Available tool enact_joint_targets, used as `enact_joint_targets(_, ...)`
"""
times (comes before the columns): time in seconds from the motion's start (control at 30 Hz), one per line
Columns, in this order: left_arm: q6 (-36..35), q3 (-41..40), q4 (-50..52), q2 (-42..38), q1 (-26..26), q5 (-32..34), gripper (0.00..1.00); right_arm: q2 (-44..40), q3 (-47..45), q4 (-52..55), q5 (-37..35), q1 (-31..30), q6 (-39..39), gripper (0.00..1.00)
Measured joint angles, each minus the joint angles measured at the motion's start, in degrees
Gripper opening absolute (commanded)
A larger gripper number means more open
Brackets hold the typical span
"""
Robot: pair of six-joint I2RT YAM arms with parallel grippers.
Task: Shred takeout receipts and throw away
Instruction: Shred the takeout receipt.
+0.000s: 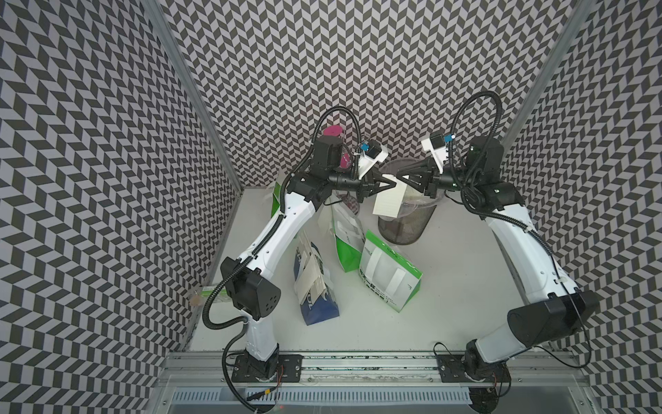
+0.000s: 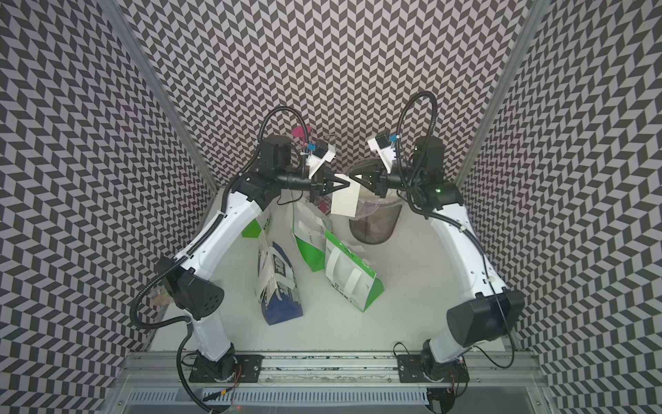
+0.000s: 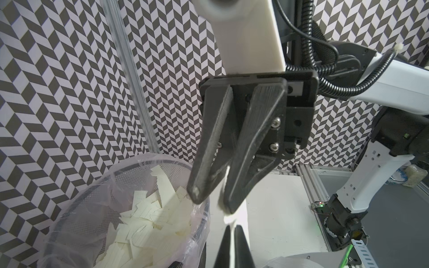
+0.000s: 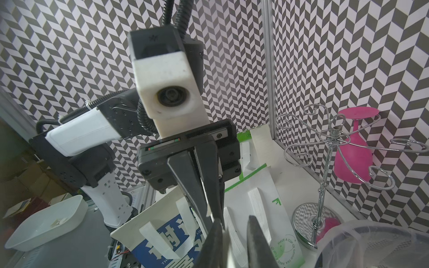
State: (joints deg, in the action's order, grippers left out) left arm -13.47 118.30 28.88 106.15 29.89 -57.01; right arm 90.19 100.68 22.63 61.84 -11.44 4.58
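Matt paper receipt (image 1: 387, 200); black metal-mesh bin (image 1: 404, 229)

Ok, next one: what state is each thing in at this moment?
left gripper, jaws shut on the receipt's top edge.
right gripper, jaws open, straddling that same edge.
receipt, untorn, hanging beside the bin's rim.
bin, upright, lined, partly filled.
torn pieces, lying in the bin.
blue bag, standing.
pink glass, hung upside down on the wire rack.
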Motion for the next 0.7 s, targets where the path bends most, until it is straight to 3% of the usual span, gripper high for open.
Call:
enact_joint_targets(0.5,0.2,0.0,0.0,0.2,-0.4,-0.3,0.00,0.2,0.0,1.7,1.7,0.0,0.3,0.25)
enact_joint_targets(0.7,0.3,0.0,0.0,0.2,-0.4,-0.4,0.00,0.2,0.0,2.2,1.9,0.0,0.2,0.07)
